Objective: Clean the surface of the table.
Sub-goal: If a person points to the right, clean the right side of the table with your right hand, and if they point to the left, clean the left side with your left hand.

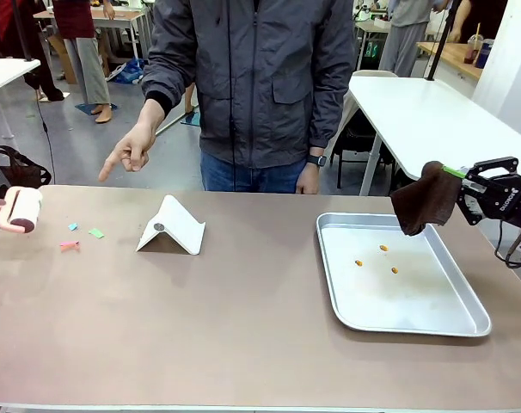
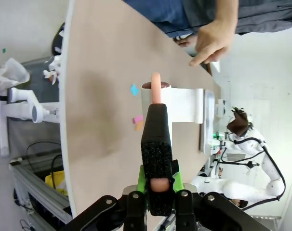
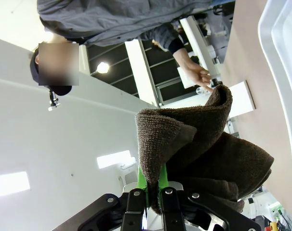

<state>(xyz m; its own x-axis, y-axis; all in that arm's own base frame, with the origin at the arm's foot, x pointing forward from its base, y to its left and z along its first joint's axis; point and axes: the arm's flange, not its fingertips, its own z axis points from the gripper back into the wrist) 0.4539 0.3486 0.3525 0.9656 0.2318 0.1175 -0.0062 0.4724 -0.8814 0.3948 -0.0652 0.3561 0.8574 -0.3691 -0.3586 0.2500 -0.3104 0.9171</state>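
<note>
**Two tools in grip, table top not yet cleaned**

Far left: left gripper (image 2: pixel 159 186) is clamped on the black-foam handle of a white lint roller with pink ends (image 1: pixel 21 209), held just above the table edge. The wide matte brownish-taupe table (image 1: pixel 243 331) spans the whole foreground. Three small paper scraps, blue (image 1: pixel 72 226), green (image 1: pixel 96 233) and pink (image 1: pixel 69 245), lie on it near the roller. The person's hand (image 1: pixel 128 152) points down towards them from the far side. A white folded stand (image 1: pixel 172 226) sits left of centre. The shiny rectangular metal tray (image 1: pixel 415 303) on the right holds a few orange crumbs (image 1: pixel 383 248). Right gripper (image 1: pixel 457 184) is pinched on a fold of dark brown terry cloth (image 1: pixel 425 199) hanging over the tray's far corner.

Risks, as judged:
- Roller coming in too flat or fast may flick the scraps off the edge.
- Pointing hand is near the roller's likely path; contact possible.
- Cloth is held by one fold and may slip while wiping, or nudge the tray.
</note>
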